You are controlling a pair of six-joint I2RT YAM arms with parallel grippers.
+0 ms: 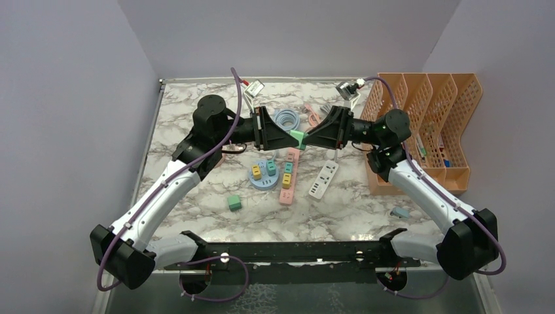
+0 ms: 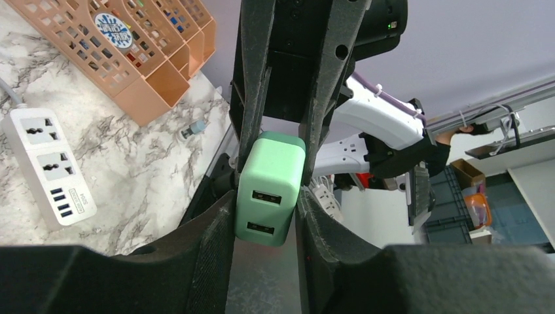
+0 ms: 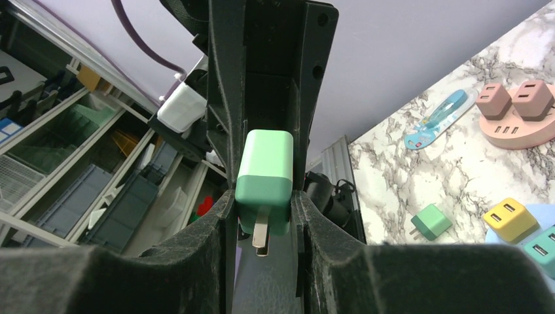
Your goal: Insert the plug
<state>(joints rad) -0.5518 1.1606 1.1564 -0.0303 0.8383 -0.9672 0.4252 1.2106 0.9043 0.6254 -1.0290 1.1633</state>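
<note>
A mint-green USB charger plug (image 1: 298, 137) hangs in mid-air above the table's middle, held between both grippers. My left gripper (image 1: 291, 139) comes at it from the left, my right gripper (image 1: 306, 139) from the right. In the left wrist view the plug (image 2: 269, 190) shows its two USB ports and sits between my left gripper's (image 2: 265, 204) pads, with the right gripper's fingers clamped on its far end. In the right wrist view the plug (image 3: 264, 175) points its metal prongs at the camera, pinched between my right gripper's (image 3: 264, 204) pads.
Under the grippers lie a pink power strip (image 1: 288, 178), a white power strip (image 1: 324, 180) and a round blue socket hub (image 1: 263, 176) with plugs in it. A loose green plug (image 1: 234, 203) lies nearer. An orange file rack (image 1: 425, 124) stands at the right.
</note>
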